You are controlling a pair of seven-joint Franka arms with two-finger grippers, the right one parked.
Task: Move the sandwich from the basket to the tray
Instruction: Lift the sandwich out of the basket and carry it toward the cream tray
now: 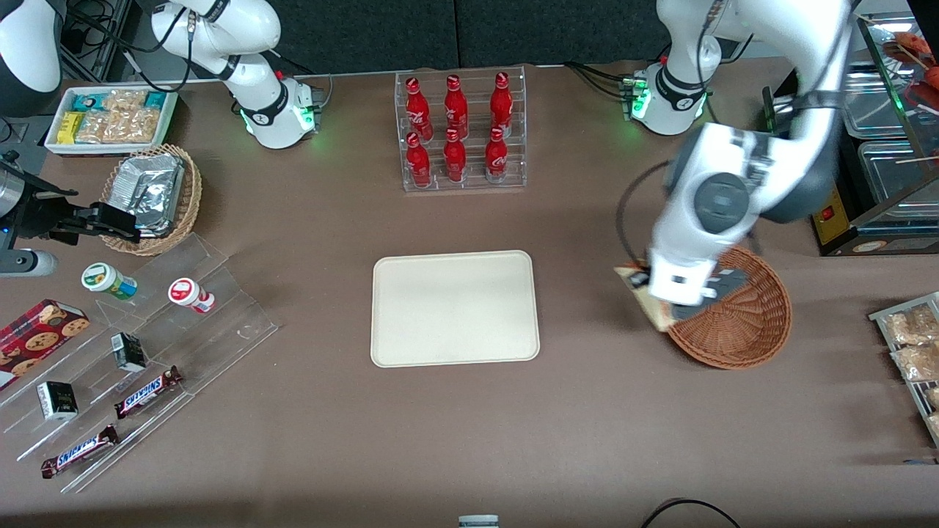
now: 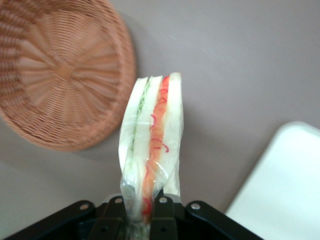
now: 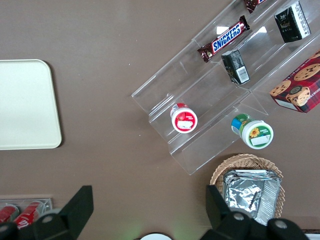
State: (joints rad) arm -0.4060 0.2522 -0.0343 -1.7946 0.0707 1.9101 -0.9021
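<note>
The gripper (image 2: 141, 212) pinches the wrapped sandwich (image 2: 152, 145) above the brown table (image 1: 469, 433), just beside the basket (image 1: 741, 323) rim, on the side toward the tray (image 1: 455, 308). Bare tabletop lies between basket and tray. A rack of red bottles (image 1: 461, 132) stands farther from the front camera than the basket.

Gripper (image 1: 671, 304) (holding sandwich (image 1: 640, 287)) over basket (image 1: 741, 323) rim.

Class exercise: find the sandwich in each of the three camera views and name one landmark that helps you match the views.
Front view: the sandwich pokes out under the left arm's wrist, at the reddish-brown basket's rim on the side facing the cream tray.
Left wrist view: the wrapped sandwich is held in the gripper, above the table between basket and tray.
Right wrist view: not in it.
Shared landmark: the cream tray.
</note>
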